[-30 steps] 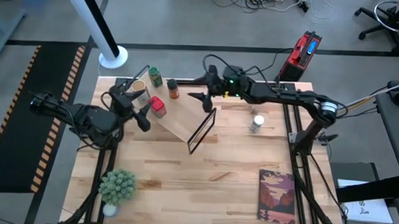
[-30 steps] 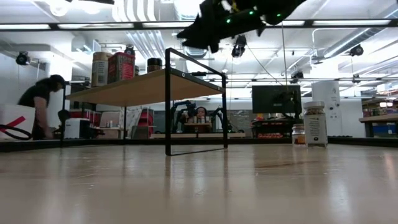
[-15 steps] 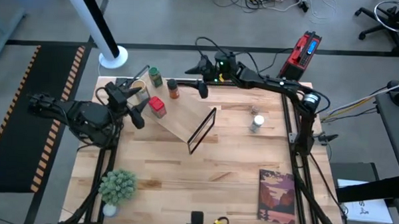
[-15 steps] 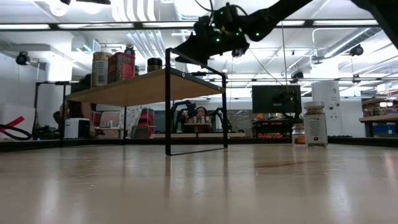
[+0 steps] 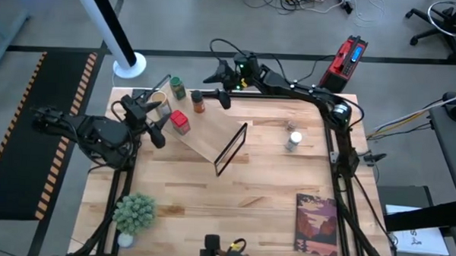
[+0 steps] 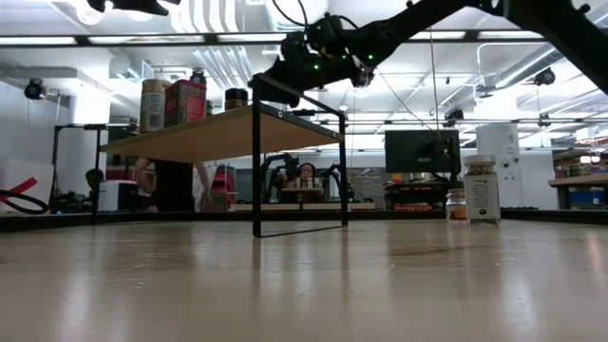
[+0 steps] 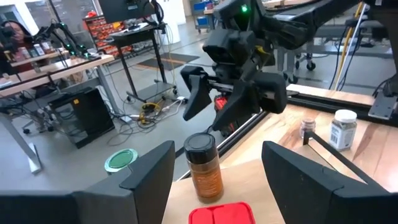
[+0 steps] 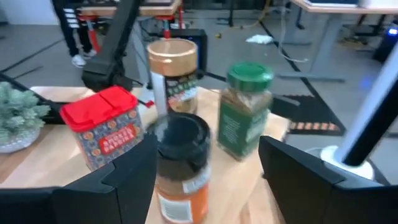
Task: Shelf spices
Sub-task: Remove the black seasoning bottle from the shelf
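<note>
While both tools (image 5: 222, 86) (image 5: 154, 119) gape empty, four spice jars (image 5: 198, 103) top the shelf (image 5: 205, 138), two (image 5: 293, 140) stand off it.

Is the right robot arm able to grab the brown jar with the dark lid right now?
Probably yes. The right gripper hangs open just beside the dark-lidded brown jar on the shelf, its fingers either side in its wrist view, nothing between.

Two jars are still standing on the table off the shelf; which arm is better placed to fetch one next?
Probably the right. Its open, empty hand is above the shelf, on the side of the white-lidded jar and small jar. The left hand hovers open by the red tin.
</note>
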`<state>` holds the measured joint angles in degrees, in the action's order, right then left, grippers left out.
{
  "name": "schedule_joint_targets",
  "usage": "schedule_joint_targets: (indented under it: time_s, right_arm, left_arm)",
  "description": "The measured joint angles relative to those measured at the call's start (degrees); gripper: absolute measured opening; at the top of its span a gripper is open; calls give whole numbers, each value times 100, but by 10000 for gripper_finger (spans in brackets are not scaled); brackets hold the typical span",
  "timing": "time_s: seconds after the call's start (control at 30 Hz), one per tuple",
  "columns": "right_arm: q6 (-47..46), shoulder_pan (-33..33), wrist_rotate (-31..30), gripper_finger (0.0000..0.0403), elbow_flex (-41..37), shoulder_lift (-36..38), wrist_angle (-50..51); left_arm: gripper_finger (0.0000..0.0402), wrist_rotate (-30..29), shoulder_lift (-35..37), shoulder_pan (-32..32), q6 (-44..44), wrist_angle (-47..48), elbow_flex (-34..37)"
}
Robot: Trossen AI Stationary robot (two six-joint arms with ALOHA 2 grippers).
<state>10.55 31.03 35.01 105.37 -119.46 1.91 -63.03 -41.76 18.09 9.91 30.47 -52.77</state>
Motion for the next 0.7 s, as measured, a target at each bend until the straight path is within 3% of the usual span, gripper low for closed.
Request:
schedule_joint_targets:
  time_s: [0.33,0.47,0.7]
  right_arm:
    - [165,-5,455,266,874,-536,436]
    - [261,-32,750,271,1014,-596,543]
    - [554,-63,756,285,1022,-596,543]
  left_arm:
    - [231,-1,11,0,189,412,0]
    - [231,-1,9,0,176,414,0]
    - [231,-3,12,0,101,441,0]
